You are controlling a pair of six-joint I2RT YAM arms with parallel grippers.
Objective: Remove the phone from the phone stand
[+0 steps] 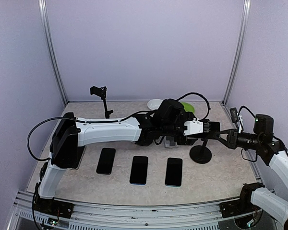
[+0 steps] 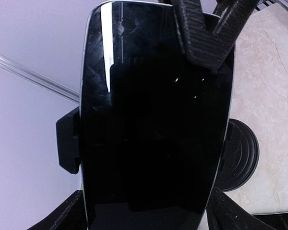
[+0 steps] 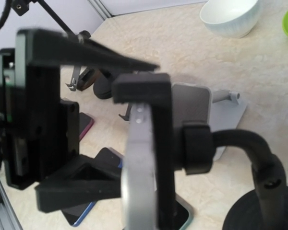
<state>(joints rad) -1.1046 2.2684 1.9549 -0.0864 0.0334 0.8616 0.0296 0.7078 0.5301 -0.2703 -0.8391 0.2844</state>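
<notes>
The glossy black slab phone (image 2: 153,134) sits in the clamp of the black round-based stand (image 1: 200,154), centre-right of the top view. The left gripper (image 2: 149,215) is mostly open w/ one finger at each long edge – whether it holds firmly I cannot tell. The right gripper (image 1: 220,137) is closed, tips at the phone's end, probably to steady it. Open room is upward – three dark flat phones (image 1: 140,169) lie below.
</notes>
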